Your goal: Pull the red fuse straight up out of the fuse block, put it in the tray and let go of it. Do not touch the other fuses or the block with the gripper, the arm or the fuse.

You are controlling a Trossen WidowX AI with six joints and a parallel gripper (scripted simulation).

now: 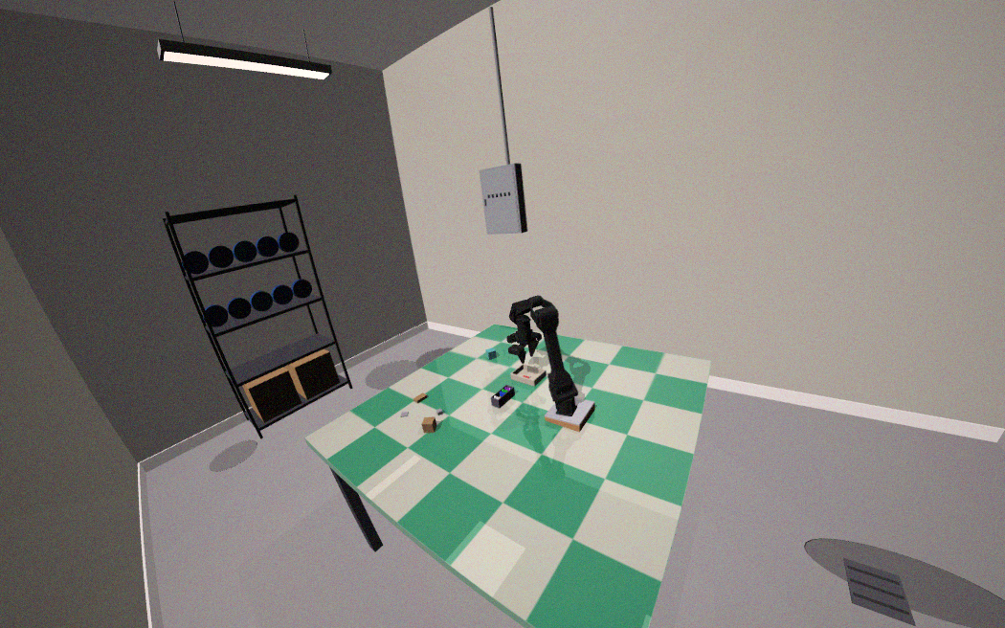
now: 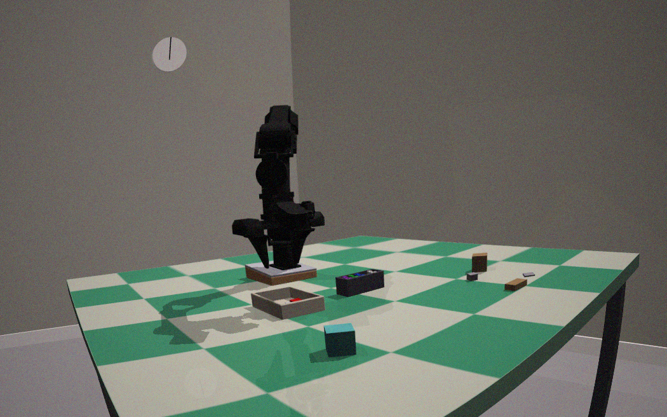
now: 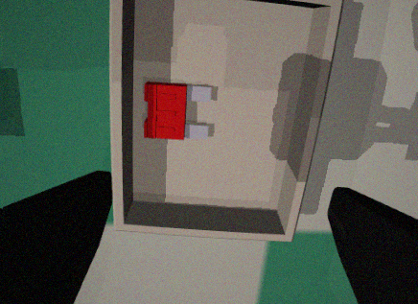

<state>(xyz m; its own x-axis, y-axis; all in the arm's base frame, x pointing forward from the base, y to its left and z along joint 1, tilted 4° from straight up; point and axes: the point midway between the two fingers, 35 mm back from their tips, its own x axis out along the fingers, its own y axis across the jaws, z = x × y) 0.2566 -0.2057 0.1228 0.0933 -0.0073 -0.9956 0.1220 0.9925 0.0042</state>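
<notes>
The red fuse (image 1: pixel 527 377) (image 2: pixel 295 300) (image 3: pixel 168 111) lies flat on its side on the floor of the tray (image 2: pixel 302 307) (image 3: pixel 206 236). In the wrist view it is near the tray's left wall, with its two pale prongs pointing right. My gripper (image 2: pixel 281 266) (image 3: pixel 223 194) is open and empty above the tray, its fingers wide apart and clear of the fuse. The dark fuse block (image 1: pixel 501 399) (image 2: pixel 361 286) stands beside the tray, with several fuses of other colours in its top. The gripper is apart from the block.
A teal cube (image 1: pixel 492 354) (image 2: pixel 340 341) stands on the other side of the tray from the arm's base (image 1: pixel 568 422). A brown block (image 1: pixel 429 424) (image 2: pixel 479 262), a flat orange-brown piece (image 1: pixel 420 397) (image 2: pixel 516 284) and two small grey pieces lie farther off, beyond the fuse block.
</notes>
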